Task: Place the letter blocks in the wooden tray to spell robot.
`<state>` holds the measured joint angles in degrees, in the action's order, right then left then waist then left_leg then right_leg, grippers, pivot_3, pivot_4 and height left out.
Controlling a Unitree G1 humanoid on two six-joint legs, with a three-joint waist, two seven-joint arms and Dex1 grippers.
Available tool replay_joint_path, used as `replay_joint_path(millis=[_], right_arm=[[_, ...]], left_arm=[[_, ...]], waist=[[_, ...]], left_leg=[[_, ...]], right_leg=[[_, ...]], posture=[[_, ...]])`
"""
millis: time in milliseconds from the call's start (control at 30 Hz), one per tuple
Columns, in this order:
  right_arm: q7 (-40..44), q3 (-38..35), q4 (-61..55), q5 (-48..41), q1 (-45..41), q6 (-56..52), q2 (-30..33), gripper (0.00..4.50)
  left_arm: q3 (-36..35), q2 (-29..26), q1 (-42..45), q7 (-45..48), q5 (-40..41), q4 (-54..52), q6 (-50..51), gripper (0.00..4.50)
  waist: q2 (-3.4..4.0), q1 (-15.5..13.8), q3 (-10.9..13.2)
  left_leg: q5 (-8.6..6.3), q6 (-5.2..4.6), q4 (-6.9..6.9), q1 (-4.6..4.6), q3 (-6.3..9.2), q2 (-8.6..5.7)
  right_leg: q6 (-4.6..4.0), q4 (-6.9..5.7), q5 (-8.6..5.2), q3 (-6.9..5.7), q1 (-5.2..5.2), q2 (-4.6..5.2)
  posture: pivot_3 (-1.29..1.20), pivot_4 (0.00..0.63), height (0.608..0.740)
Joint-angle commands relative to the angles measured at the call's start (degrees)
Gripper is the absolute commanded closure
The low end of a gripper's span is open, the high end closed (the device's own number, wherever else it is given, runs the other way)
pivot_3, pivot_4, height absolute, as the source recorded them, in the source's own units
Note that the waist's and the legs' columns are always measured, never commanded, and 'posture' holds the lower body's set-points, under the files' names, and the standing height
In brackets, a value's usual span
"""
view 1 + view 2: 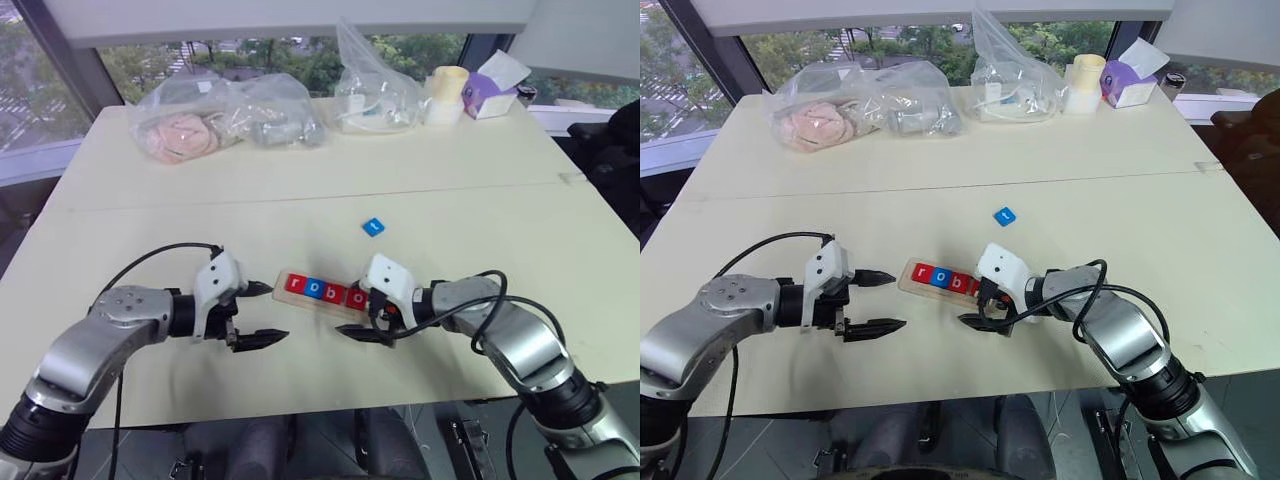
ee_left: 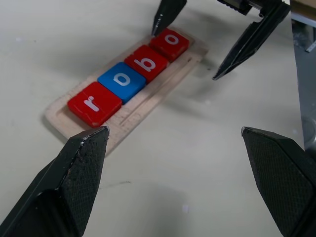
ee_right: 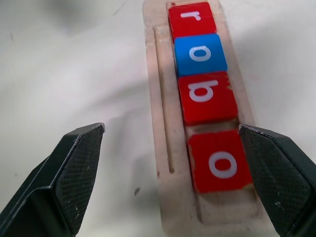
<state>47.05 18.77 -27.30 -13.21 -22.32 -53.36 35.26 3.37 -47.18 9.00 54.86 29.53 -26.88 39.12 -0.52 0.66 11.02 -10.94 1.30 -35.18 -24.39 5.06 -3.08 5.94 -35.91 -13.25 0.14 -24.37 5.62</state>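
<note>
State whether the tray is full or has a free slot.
One slot free. The tray holds four blocks, r, o, b, o; the blue block lies on the table.

— What do you have on the table (image 1: 1120, 200)?
— You've got the wooden tray (image 1: 908, 278) between both grippers, holding red r (image 1: 921, 272), blue o (image 1: 939, 278), red b and red o.
— The t?
— A blue block (image 1: 1005, 215) lies well apart, farther back. Left gripper (image 1: 881, 300) gapes wide; right gripper (image 1: 980, 308) sits at the tray's end.
</note>
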Motion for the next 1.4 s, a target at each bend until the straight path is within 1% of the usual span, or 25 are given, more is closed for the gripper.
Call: replay_joint_path(millis=[33,167,333,433,500,567,633,700,733,833,967,1033,1100,1133,1300,1400], right_arm=[[-1.64,-0.35,-0.66,0.78,-1.29,1.08,0.27,0.06],[-1.8,-2.85,-2.84,-0.52,-0.38,-1.16,2.6,0.06],[-2.6,-5.65,-7.68,-3.05,3.24,-4.94,4.95,0.06],[-5.27,-8.21,-6.54,-3.07,4.11,-4.43,3.56,0.06],[-8.07,-11.23,-3.57,-3.31,2.41,-2.83,0.59,0.06],[-11.76,-15.29,1.4,-4.2,-1.45,-4.0,-3.89,0.06],[-14.44,-16.4,6.72,-2.63,-4.66,-2.71,-5.67,0.06],[-15.65,-15.05,13.76,0.11,-7.73,1.37,-5.8,0.06],[-16.66,-14.07,19.98,1.79,-10.1,4.61,-6.75,0.06],[-19.24,-12.05,33.37,5.73,-15.09,11.55,-9.35,0.06],[-20.24,-10.7,46.39,8.32,-19.82,17.76,-13.28,0.06],[-21.57,-11.29,52.47,8.89,-21.8,21.08,-15.37,0.06],[-22.32,-11.66,56.13,9.47,-22.97,23.18,-16.48,0.59],[-22.28,-11.48,56.71,9.85,-23.08,23.74,-16.74,0.95],[-22.26,-11.12,55.07,10.78,-22.35,23.04,-17.01,3.31],[-23.31,-11.87,52.21,10.77,-21.44,21.94,-17.35,3.29]], left_arm=[[-0.1,0.16,0.31,0.19,-0.39,-0.12,-1.31,0.0],[-0.35,0.38,0.33,0.17,-0.44,0.02,-1.48,0.0],[-1.18,0.47,0.26,0.02,0.42,-0.22,-1.17,0.0],[-3.12,2.03,1.15,-1.03,2.75,0.07,-0.18,0.0],[-4.85,3.29,2.34,-2.07,4.82,0.34,1.1,0.0],[-5.83,3.42,3.45,-2.44,5.47,1.11,1.75,0.0],[-6.51,3.04,4.39,-2.44,5.42,2.44,1.77,0.0],[-7.96,3.4,5.96,-3.02,6.17,4.17,2.04,0.0],[-9.18,4.38,7.27,-4.06,6.97,5.0,2.02,0.0],[-10.4,6.09,9.76,-6.52,7.28,6.19,1.98,0.0],[-11.31,6.78,10.14,-8.43,7.42,5.61,2.61,0.0],[-11.8,7.13,10.05,-9.51,7.73,5.05,3.14,0.0],[-11.79,7.1,9.86,-10.04,7.87,4.45,3.48,0.0],[-11.7,6.65,9.49,-9.97,7.97,3.73,3.65,0.0],[-12.22,5.49,8.66,-10.1,8.38,2.68,4.02,0.0],[-11.15,6.28,8.91,-10.78,8.15,2.19,3.97,0.0]], waist=[[0.0,0.0,0.0],[0.0,-0.1,0.0],[-0.01,-0.11,-0.01],[-0.01,0.02,0.0],[-0.02,0.0,-0.01],[-0.05,0.11,-0.01],[-0.04,0.14,-0.01],[-0.07,-0.02,-0.03],[-0.07,0.0,-0.03],[-0.13,0.13,-0.02],[-0.11,0.5,-0.02],[-0.12,0.71,-0.02],[-0.12,0.7,-0.02],[-0.12,0.64,-0.02],[-0.12,0.36,-0.02],[-0.12,0.33,-0.02]], left_leg=[[0.0,0.0,0.0,0.0,0.0,0.0],[0.0,0.0,0.0,-0.01,0.0,0.0],[0.0,0.0,0.02,-0.01,0.01,0.0],[0.0,0.0,0.0,0.0,0.0,0.0],[0.0,0.0,-0.02,0.01,0.0,0.0],[0.0,0.0,-0.03,0.01,0.02,0.01],[0.01,0.0,-0.06,0.03,0.02,0.01],[0.02,0.01,-0.05,0.04,0.02,0.0],[0.02,0.01,-0.04,0.04,0.03,-0.01],[0.03,0.01,-0.03,0.02,0.01,-0.05],[0.04,0.01,0.03,0.04,-0.03,-0.09],[0.04,0.01,0.04,0.06,-0.05,-0.11],[0.05,0.03,0.02,0.13,-0.04,-0.09],[0.06,0.05,0.03,0.16,-0.02,-0.08],[0.07,0.07,0.01,0.26,0.0,-0.07],[0.08,0.08,0.0,0.26,0.0,-0.07]], right_leg=[[0.0,0.0,0.0,0.0,0.0,0.0],[0.0,0.01,0.0,0.0,0.0,0.0],[0.0,0.01,0.0,-0.01,0.0,0.01],[0.0,0.0,0.0,0.0,0.0,0.01],[0.0,-0.01,0.0,0.0,0.01,0.01],[0.0,-0.02,0.0,0.0,0.01,-0.01],[-0.01,-0.1,0.02,0.0,0.01,-0.03],[-0.03,-0.11,0.03,-0.01,0.01,-0.04],[-0.02,-0.1,0.02,-0.03,0.02,-0.05],[-0.01,-0.06,0.03,-0.04,0.02,-0.05],[0.17,-0.08,0.14,0.0,-0.01,-0.06],[0.19,-0.12,0.15,0.01,-0.03,-0.1],[0.16,-0.18,0.16,0.02,-0.01,-0.15],[0.14,-0.2,0.16,0.02,0.02,-0.19],[-0.02,-0.21,0.1,0.03,0.13,-0.21],[-0.05,-0.21,0.08,0.03,0.14,-0.21]], posture=[[0.0,0.15,0.74],[0.0,0.15,0.74],[0.0,0.15,0.74],[0.0,0.15,0.74],[0.0,0.15,0.74],[0.0,0.15,0.74],[0.0,0.15,0.74],[0.0,0.15,0.74],[0.0,0.15,0.74],[0.0,0.15,0.74],[0.0,0.15,0.74],[0.0,0.15,0.74],[0.0,0.15,0.74],[0.0,0.15,0.74],[0.0,0.15,0.74],[0.0,0.15,0.74]])
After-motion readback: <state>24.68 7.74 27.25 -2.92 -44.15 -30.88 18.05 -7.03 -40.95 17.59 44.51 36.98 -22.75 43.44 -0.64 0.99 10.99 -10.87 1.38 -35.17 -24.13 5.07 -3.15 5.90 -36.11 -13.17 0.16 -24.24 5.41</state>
